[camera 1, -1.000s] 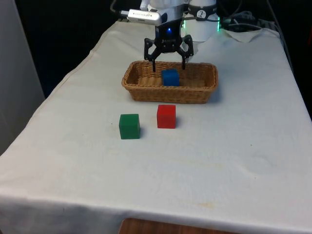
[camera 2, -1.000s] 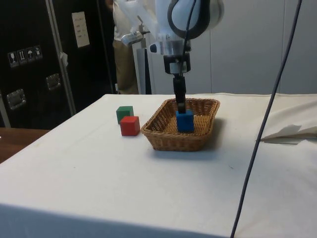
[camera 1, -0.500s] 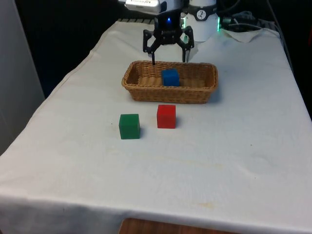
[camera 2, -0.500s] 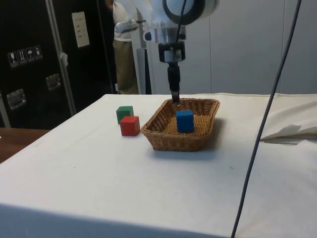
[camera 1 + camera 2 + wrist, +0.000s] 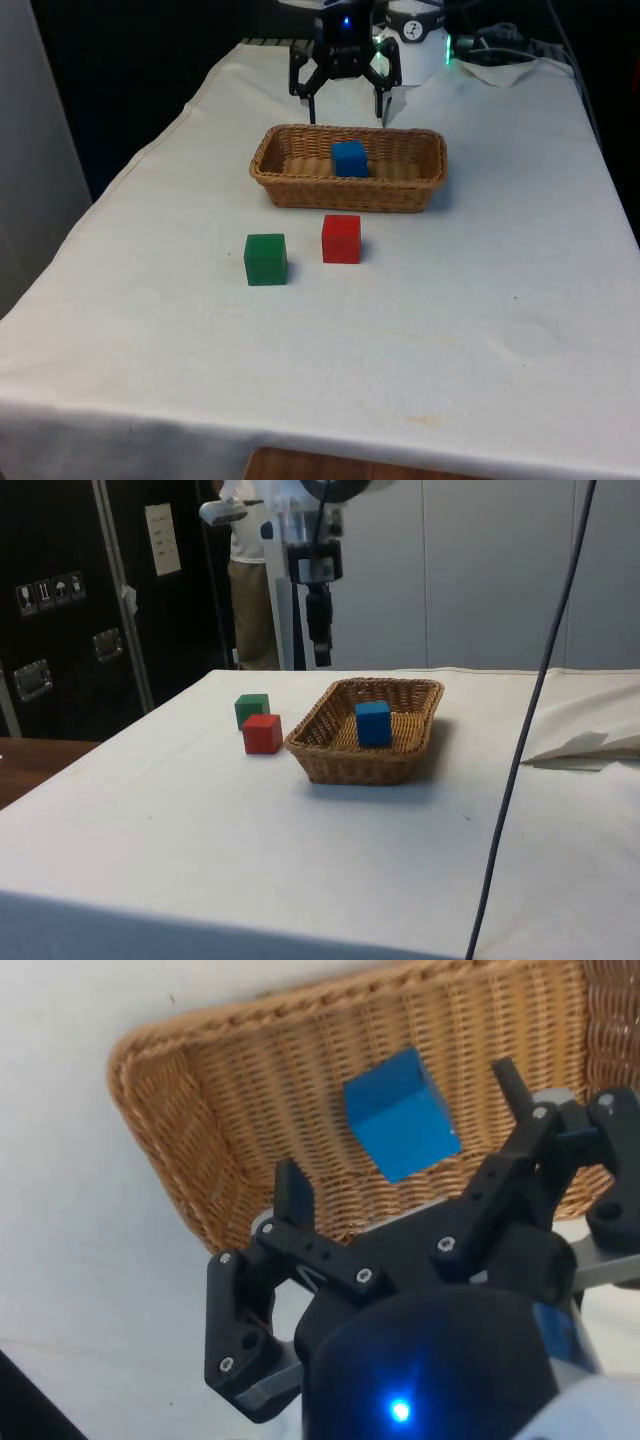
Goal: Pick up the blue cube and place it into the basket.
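Observation:
The blue cube (image 5: 349,158) lies inside the wicker basket (image 5: 290,188), near its middle; it also shows as the blue cube (image 5: 373,723) in the basket (image 5: 340,763) from the side, and as the blue cube (image 5: 401,1113) on the basket's weave (image 5: 200,1150) in the wrist view. My gripper (image 5: 347,115) hangs open and empty above the basket's near rim, well clear of the cube. From the side the gripper (image 5: 320,658) is high above the basket's left edge. Both fingertips (image 5: 293,1188) stand wide apart with nothing between them.
A red cube (image 5: 341,239) and a green cube (image 5: 265,259) sit on the white cloth just in front of the basket; from the side the red cube (image 5: 263,733) and green cube (image 5: 252,710) are beside it. A person (image 5: 250,590) stands behind the table.
The open gripper has risen out of the basket and moved forward, away from the robot's base. The blue cube stays where it was left in the basket.

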Motion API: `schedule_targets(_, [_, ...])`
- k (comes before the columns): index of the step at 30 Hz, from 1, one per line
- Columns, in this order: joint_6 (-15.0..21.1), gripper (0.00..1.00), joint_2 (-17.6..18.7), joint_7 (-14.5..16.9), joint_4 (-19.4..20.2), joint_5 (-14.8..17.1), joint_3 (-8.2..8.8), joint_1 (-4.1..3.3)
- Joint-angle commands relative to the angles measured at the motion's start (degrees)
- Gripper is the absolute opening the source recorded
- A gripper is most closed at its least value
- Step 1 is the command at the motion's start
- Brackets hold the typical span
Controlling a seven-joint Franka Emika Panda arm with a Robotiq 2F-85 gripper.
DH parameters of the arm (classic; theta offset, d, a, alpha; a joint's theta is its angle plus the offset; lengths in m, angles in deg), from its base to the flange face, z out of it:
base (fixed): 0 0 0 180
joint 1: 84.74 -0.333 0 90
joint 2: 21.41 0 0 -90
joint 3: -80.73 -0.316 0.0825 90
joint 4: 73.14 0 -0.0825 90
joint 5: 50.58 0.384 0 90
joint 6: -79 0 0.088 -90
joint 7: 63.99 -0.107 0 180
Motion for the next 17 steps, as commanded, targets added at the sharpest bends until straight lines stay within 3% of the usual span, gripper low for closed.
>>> schedule_targets(1, [-0.92, 1.00, 0.40, -0.40, -0.97, -0.17, -0.06, -0.11])
schedule_targets(5, [-2.86, 1.00, 1.26, -0.46, -3.78, -0.23, -0.17, -0.11])
schedule_targets(6, [-1.95, 1.00, 0.92, -0.06, -2.92, 0.00, -0.17, -0.06])
schedule_targets(8, [-4.58, 1.00, 1.66, -0.46, -6.07, -0.17, -0.17, -0.17])
schedule_targets(17, [-8.82, 1.00, 2.58, -0.46, -11.69, 0.00, -0.11, -0.06])
